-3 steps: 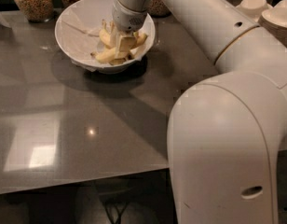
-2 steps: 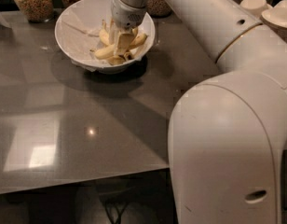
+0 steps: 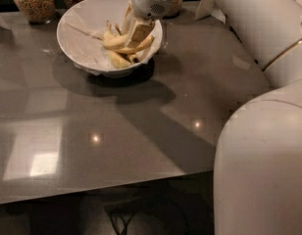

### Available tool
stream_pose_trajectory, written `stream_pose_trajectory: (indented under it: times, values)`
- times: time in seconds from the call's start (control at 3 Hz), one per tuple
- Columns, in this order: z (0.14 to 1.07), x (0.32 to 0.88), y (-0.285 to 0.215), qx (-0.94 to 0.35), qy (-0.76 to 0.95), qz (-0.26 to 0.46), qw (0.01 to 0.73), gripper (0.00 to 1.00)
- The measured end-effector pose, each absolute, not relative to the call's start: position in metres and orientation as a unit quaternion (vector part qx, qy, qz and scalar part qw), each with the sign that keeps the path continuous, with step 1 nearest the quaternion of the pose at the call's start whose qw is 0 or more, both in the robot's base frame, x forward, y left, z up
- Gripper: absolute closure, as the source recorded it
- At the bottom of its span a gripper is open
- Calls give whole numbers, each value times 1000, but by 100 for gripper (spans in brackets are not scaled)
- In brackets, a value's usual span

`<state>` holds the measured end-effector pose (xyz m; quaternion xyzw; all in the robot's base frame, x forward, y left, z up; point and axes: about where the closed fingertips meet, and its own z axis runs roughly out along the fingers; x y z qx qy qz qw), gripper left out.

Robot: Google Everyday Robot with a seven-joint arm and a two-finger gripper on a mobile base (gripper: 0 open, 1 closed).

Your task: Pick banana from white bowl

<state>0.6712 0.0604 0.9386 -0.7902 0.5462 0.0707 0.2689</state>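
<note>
The banana [image 3: 116, 42] lies in the right half of the white bowl [image 3: 75, 38] among other yellow pieces, its long axis running roughly left to right across the view; the tool [image 3: 138, 33] sits directly above its right end, touching it or just beside it; whether the tool grips anything I cannot tell; the bowl stands at the far side of the grey worktop [image 3: 141, 131].
</note>
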Motion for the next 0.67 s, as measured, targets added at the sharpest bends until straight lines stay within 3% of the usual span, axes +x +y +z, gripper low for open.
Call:
stream_pose_trajectory:
  times: [0.67]
  values:
    - [980, 616, 20, -750, 556, 110, 342, 100]
